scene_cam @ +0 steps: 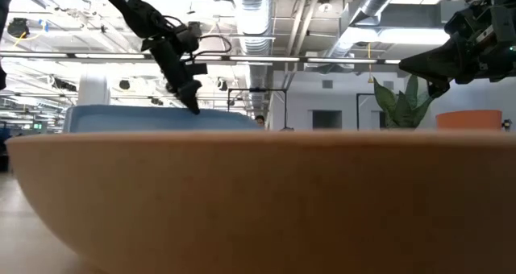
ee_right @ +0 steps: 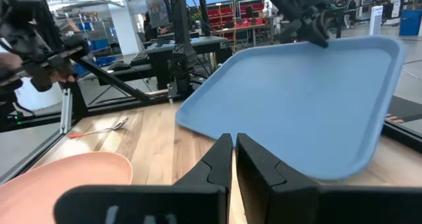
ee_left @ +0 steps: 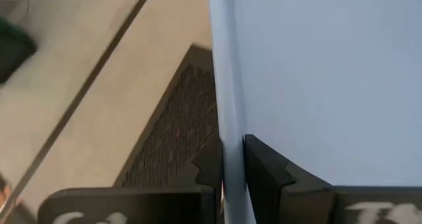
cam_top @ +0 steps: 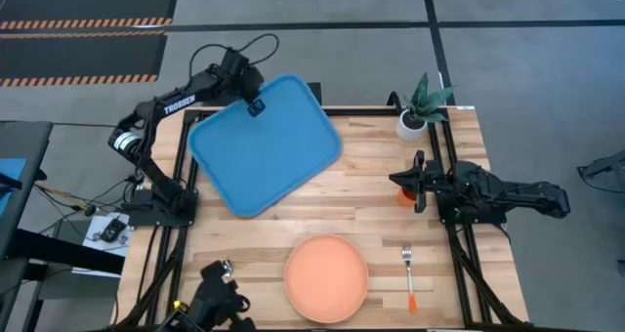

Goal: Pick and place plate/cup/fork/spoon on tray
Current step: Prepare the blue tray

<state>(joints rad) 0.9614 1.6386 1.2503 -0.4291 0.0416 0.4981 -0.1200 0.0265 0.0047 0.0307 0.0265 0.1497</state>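
The blue tray lies askew on the table's far left, its far corner past the table's edge. My left gripper is shut on its far rim. The salmon plate lies near the front edge and fills the low view. The fork lies to its right. The spoon shows whole only in the right wrist view, lying on the table beyond the plate. The orange cup stands at the right. My right gripper hovers shut just above it, touching nothing. My left gripper pinches the tray's raised rim between its two fingers, one finger inside the tray and one outside. The fingers come from above, pointing down. The tray's held side is raised well off the table; its near edge lies on the table.
A white pot with a green plant stands at the table's far right corner, behind the cup. Bare wood lies between the tray, the plate and the cup. A dark hand-held arm reaches in at the front left edge.
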